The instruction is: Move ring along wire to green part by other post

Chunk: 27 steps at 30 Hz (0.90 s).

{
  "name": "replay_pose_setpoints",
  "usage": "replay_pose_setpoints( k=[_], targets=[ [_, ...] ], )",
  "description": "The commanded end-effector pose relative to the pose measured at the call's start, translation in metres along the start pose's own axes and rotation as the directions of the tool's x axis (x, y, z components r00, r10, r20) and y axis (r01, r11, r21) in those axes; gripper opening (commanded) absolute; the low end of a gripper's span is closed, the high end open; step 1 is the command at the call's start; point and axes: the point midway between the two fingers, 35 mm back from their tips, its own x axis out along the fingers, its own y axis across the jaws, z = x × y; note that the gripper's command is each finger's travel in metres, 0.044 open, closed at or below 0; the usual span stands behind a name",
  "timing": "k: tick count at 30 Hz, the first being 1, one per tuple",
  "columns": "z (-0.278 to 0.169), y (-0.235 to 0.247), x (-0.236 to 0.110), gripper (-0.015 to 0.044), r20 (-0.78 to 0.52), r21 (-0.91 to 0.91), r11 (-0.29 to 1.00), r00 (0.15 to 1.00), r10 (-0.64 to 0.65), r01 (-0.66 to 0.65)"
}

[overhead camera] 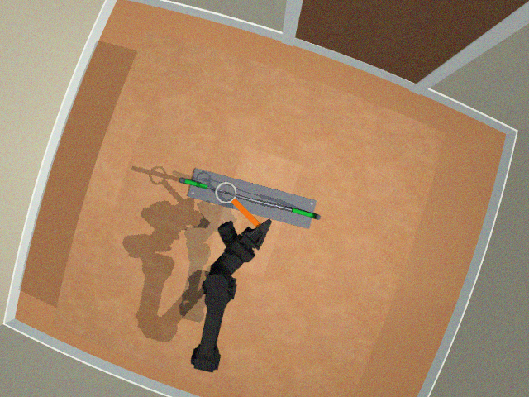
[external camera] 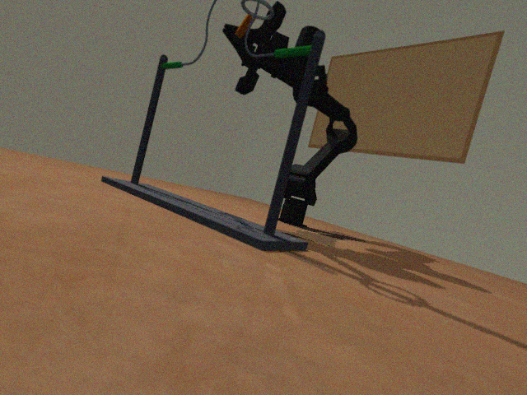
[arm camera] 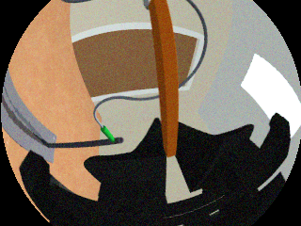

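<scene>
The pale ring (overhead camera: 216,193) (external camera: 271,13) is around the thin grey wire (overhead camera: 269,203) (external camera: 207,34) (arm camera: 205,33), nearer the left green part (overhead camera: 195,184) (external camera: 292,52) than the right green part (overhead camera: 305,212) (external camera: 171,65). The wire seems to pass through its opening; exact clearance cannot be told. The orange handle (overhead camera: 245,212) (external camera: 244,26) (arm camera: 166,80) runs from the ring to my gripper (overhead camera: 261,228) (external camera: 235,34) (arm camera: 161,121), which is shut on its end, on the robot's side of the wire. The ring is mostly out of the wrist view.
The left post (overhead camera: 182,180) (external camera: 293,127) and right post (overhead camera: 316,216) (external camera: 148,123) stand on a grey base (overhead camera: 256,189) (external camera: 183,206) (arm camera: 38,134). The wire's top is cut off in the exterior view. A tan panel (external camera: 404,97) is behind the arm.
</scene>
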Motion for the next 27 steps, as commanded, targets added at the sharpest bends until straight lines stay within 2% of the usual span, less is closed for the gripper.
replay_pose_setpoints(
  k=[1,15,27],
  targets=[
    [-0.001,-0.002,0.000,-0.0150,0.006,-0.051,0.998,1.000,-0.029,0.029],
    [-0.001,-0.003,0.001,-0.0150,0.026,-0.162,0.982,0.996,-0.090,0.093],
    [-0.005,0.014,0.001,-0.0150,0.017,-0.124,0.990,0.997,-0.070,0.072]
  ],
)
